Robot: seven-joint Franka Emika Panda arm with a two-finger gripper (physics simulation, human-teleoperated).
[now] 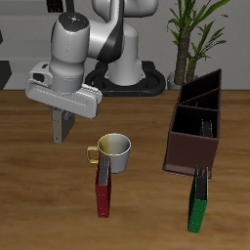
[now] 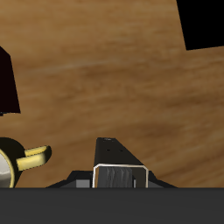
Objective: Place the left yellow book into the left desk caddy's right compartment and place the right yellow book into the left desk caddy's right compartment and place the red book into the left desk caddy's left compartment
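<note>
My gripper (image 1: 62, 130) hangs over bare table (image 1: 24, 186), holding a thin grey book (image 1: 63, 128) betw the fingers, upright so it can drop into the left desk caddy (image 1: 195, 122) by the far edge. Red book (image 1: 103, 186) stays near the front edge, just in front of the mug (image 1: 114, 151).

A wooden table (image 1: 29, 186) with a warm brown, streaked grain filled most of the exterior view, running to the near edge of the frame. Behind the table's back edge stood a plain, pale grey-white wall (image 1: 24, 39). A potted plant (image 1: 195, 34) with long, narrow green leaves on thin stems rose beyond the table's far edge, toward one back corner. Light was soft and even, casting faint shadows on the wood.
</note>
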